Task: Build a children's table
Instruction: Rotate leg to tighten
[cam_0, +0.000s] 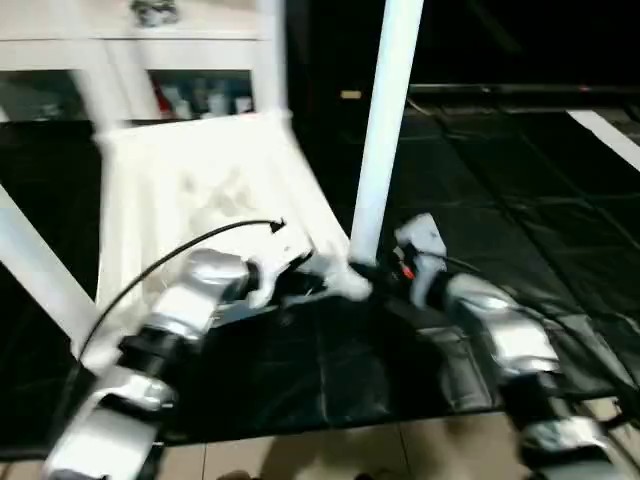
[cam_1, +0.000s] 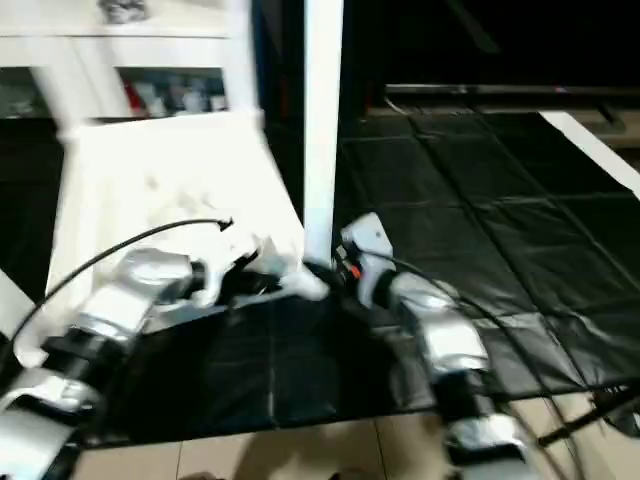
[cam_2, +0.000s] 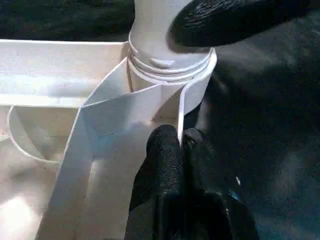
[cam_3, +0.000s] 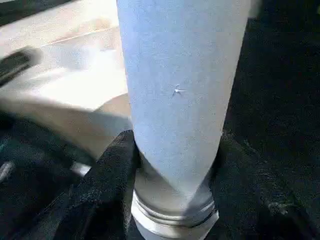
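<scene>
Left hand (cam_2: 181, 145) pinches the tabletop (cam_0: 190, 190) rim; right hand (cam_3: 170, 165) grips the leg (cam_0: 385, 130); no writing legible.

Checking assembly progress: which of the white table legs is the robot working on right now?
The upright white plastic leg at the upturned top's near right corner socket; the right hand straddles its base. The other legs stand apart from both hands.

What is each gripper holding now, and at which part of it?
The left gripper pinches a thin rib at the corner socket of the table top. The right gripper clasps the upright leg low down, just above its threaded end.
</scene>
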